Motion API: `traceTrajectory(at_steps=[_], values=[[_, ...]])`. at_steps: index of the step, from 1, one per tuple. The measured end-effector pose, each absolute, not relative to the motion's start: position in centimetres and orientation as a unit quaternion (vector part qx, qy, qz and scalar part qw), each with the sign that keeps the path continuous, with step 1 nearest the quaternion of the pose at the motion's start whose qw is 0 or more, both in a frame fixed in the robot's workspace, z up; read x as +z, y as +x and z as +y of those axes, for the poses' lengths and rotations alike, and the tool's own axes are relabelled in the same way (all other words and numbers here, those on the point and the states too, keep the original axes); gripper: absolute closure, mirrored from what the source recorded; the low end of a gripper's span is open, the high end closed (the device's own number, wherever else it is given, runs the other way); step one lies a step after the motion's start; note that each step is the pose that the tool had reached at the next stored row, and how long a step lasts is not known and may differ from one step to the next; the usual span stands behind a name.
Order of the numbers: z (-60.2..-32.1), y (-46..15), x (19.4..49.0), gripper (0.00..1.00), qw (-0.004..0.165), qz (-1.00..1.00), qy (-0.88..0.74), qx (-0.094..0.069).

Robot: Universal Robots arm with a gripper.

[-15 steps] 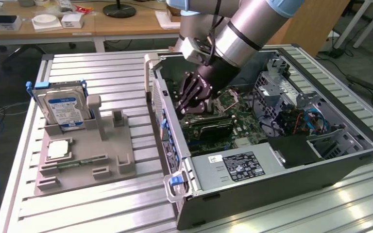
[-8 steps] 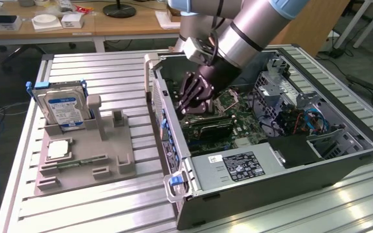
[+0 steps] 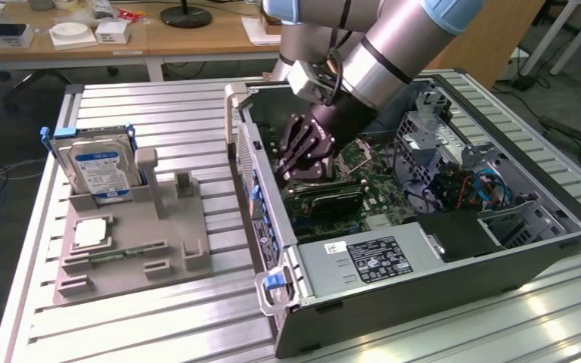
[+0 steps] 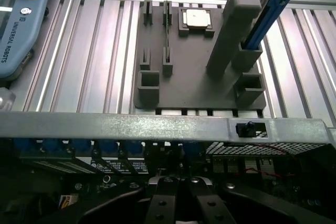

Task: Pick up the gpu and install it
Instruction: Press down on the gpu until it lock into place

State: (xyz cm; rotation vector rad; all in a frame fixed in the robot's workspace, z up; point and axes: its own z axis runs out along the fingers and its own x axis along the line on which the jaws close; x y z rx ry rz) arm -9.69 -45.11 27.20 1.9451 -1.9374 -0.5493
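While inside the case [image 3: 532, 257], the tool [image 3: 306, 155] sits atop the gpu [image 3: 323, 198].

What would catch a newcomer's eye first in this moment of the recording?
The arm's dark gripper reaching down into the open computer case, right above the gpu lying against the green motherboard. Next, on the exterior view's left, the grey parts holder on the ribbed aluminium table, with the silver hard drive standing upright in its slot.
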Motion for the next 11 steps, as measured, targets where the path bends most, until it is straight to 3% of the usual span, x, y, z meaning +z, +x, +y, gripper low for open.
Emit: traceTrajectory(at_steps=[5, 11], values=[[-45.09, -9.02, 27.19, 0.9, 0.17, -0.682, 0.685, -0.194], [-45.05, -9.04, 26.97, 0.9, 0.159, -0.677, 0.697, -0.177]])
